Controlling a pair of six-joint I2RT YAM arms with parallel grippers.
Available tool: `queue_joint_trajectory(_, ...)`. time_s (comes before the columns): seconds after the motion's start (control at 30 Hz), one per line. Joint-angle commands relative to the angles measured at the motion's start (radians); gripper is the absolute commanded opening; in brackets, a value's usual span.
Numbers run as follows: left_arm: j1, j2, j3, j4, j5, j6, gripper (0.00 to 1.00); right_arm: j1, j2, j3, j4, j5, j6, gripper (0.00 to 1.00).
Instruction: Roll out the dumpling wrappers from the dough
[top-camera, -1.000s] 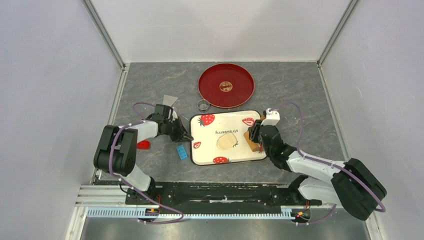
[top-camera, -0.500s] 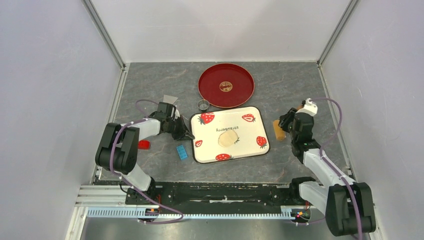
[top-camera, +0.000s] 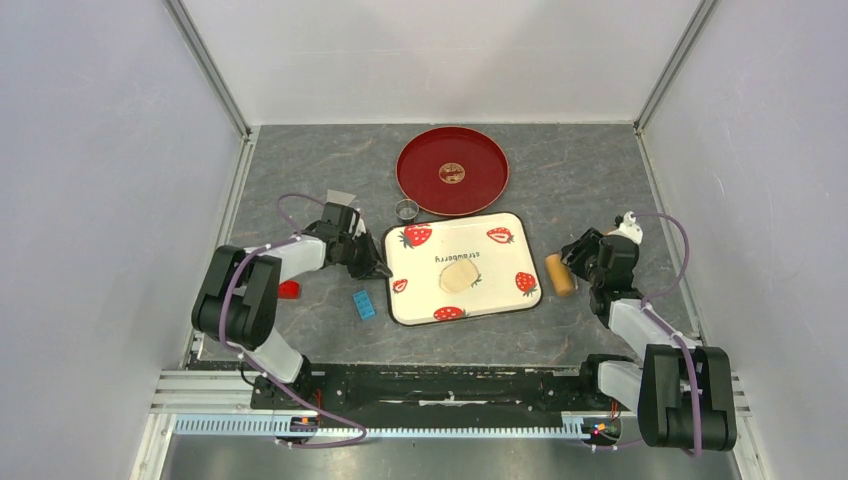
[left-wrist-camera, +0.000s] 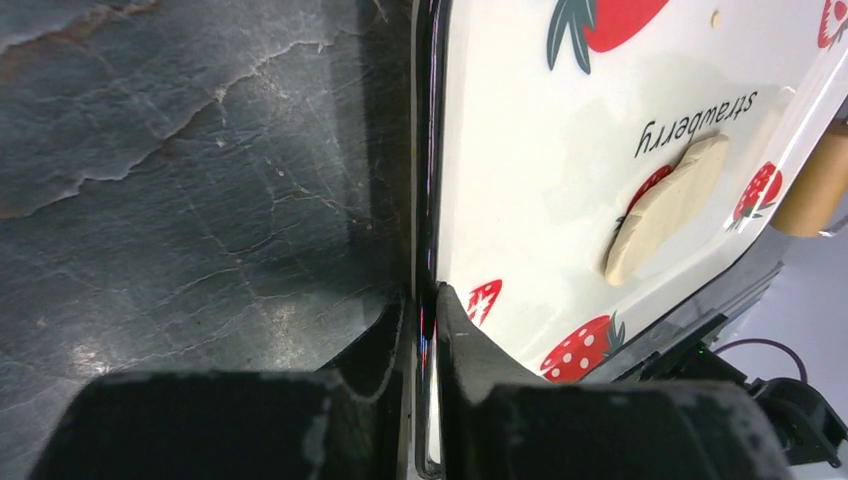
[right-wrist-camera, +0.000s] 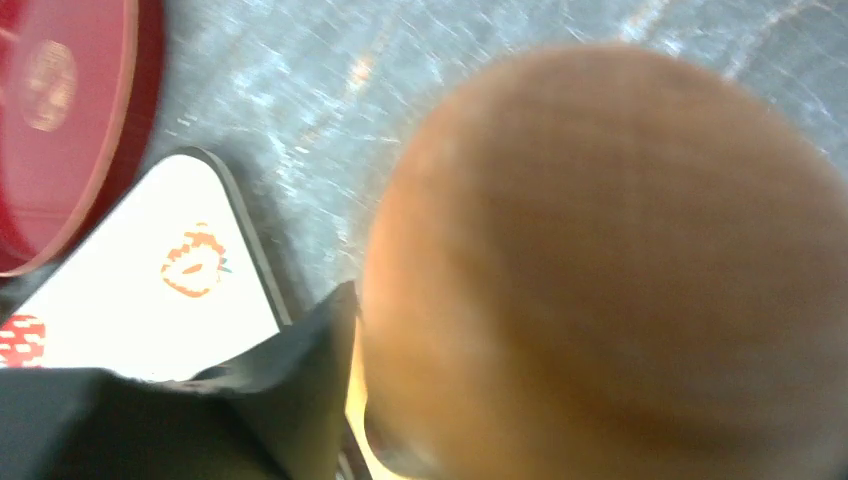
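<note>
Cream dumpling wrapper (top-camera: 459, 277) seems soft, easily torn, lift by its edge; left gripper (left-wrist-camera: 422, 295) pinches tray (left-wrist-camera: 520, 180) rim, right gripper (top-camera: 584, 262) opens at roller (top-camera: 560, 274)

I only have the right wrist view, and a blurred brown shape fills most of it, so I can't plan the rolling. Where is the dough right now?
Observer: A flattened pale cream dough disc lies near the middle of the white strawberry-print tray.
Operator: What is the brown shape?
Observer: A short wooden roller, at the opening right gripper beside the tray's right edge, off the dough.
Operator: And the left arm?
Observer: The left gripper straddles the tray's left rim; whether it pinches, I cannot tell.
</note>
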Motion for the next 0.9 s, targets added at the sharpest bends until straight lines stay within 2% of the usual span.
queue_joint_trajectory(0.0, -0.025, -0.020, -0.041, -0.068, -0.107, 0.035, 0.17, -0.007, 0.006, -0.011, -0.112, 0.067, -0.010, 0.60)
queue_joint_trajectory(0.07, -0.028, -0.038, -0.037, -0.089, -0.124, 0.036, 0.28, -0.007, -0.012, -0.021, -0.121, 0.081, -0.004, 0.69)
queue_joint_trajectory(0.2, -0.028, -0.103, -0.019, -0.128, -0.169, 0.043, 0.53, -0.007, -0.034, -0.023, -0.156, 0.084, 0.014, 0.77)
queue_joint_trajectory(0.23, -0.028, -0.120, -0.009, -0.137, -0.177, 0.047, 0.57, -0.006, -0.038, -0.023, -0.160, 0.080, 0.019, 0.84)
queue_joint_trajectory(0.3, -0.028, -0.157, 0.018, -0.148, -0.189, 0.052, 0.63, -0.006, -0.045, -0.023, -0.175, 0.081, 0.031, 0.87)
queue_joint_trajectory(0.5, -0.026, -0.149, 0.163, -0.170, -0.208, 0.054, 0.68, -0.006, -0.053, 0.027, -0.237, 0.084, 0.022, 0.93)
queue_joint_trajectory(0.7, -0.025, 0.036, 0.378, -0.197, -0.190, 0.041, 0.67, -0.006, -0.070, 0.111, -0.332, 0.104, -0.036, 0.94)
queue_joint_trajectory(0.87, -0.025, 0.200, 0.575, -0.231, -0.221, 0.030, 0.64, -0.006, -0.078, 0.160, -0.353, 0.062, -0.064, 0.97)
